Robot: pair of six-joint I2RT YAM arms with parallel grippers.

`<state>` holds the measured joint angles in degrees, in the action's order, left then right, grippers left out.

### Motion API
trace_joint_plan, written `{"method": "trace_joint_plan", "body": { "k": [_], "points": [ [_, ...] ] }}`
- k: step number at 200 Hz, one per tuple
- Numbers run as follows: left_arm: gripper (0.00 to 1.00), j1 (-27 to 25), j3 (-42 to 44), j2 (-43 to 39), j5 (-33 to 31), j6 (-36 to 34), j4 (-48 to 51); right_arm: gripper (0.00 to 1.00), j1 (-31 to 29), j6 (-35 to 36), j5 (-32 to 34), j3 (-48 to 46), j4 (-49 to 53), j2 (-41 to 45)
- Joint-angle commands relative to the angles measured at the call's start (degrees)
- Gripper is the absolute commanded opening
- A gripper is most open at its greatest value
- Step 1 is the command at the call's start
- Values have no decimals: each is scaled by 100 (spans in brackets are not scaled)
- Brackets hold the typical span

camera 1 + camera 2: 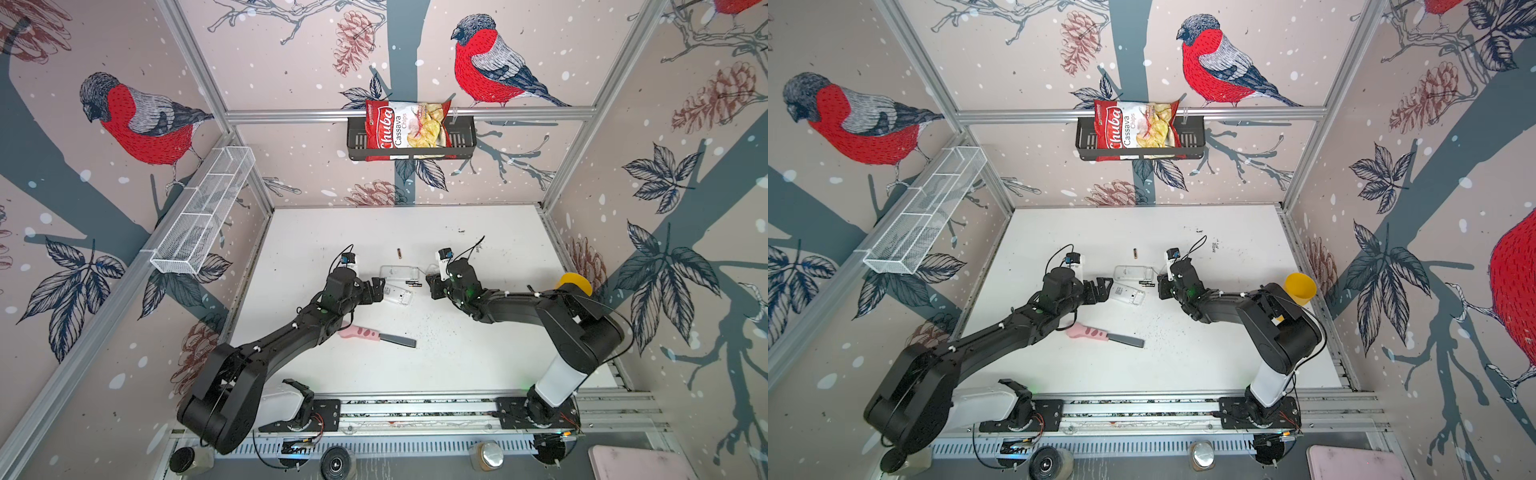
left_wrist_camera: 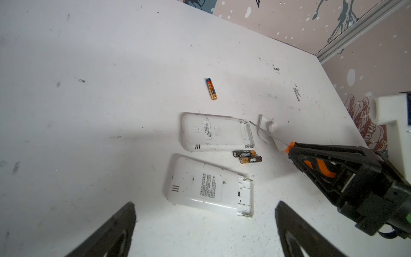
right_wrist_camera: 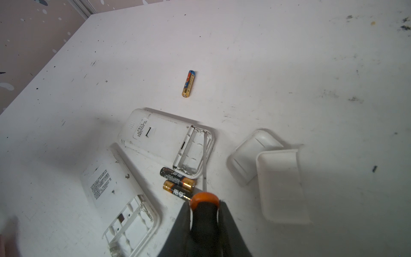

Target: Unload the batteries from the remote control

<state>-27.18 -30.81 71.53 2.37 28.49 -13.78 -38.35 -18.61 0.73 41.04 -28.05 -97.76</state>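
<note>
Two white remote controls lie back up, battery bays open and empty: the nearer one [image 2: 206,187] [image 1: 398,296] and the farther one [image 2: 213,133] [image 3: 164,138]. Two black-and-gold batteries [image 2: 247,156] [image 3: 178,183] [image 1: 413,284] rest side by side between them. A gold-and-blue battery [image 2: 211,89] [image 1: 399,253] lies alone farther back. My left gripper [image 2: 205,211] [image 1: 380,289] is open at the nearer remote's end, holding nothing. My right gripper [image 3: 204,203] [image 1: 432,286] is shut on an orange-and-black screwdriver [image 3: 203,220]; its shaft reaches over the farther remote's bay.
Two white battery covers [image 3: 251,155] [image 3: 280,184] lie beside the right gripper. A pink-handled knife [image 1: 376,336] rests under the left arm. A yellow cup [image 1: 575,282] stands by the right wall. A wire basket [image 1: 203,212] and a chips basket [image 1: 461,137] hang on the walls.
</note>
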Motion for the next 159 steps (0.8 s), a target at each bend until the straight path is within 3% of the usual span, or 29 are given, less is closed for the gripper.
{"method": "trace_joint_plan", "body": {
  "k": [1, 43, 106, 159],
  "points": [
    [97, -7, 114, -145, -193, -72, 98, 7, -50, -176, 382, -100, -227, 28],
    [97, 1, 135, -153, -175, -97, 51, 8, -217, -274, 732, -202, -235, 11],
    [97, -2, 203, -105, -214, -128, -72, 21, -338, -308, 736, -306, -191, -66],
    [97, -4, 283, -109, -237, -102, -105, 24, -419, -377, 667, -211, -251, -358]
  ]
}}
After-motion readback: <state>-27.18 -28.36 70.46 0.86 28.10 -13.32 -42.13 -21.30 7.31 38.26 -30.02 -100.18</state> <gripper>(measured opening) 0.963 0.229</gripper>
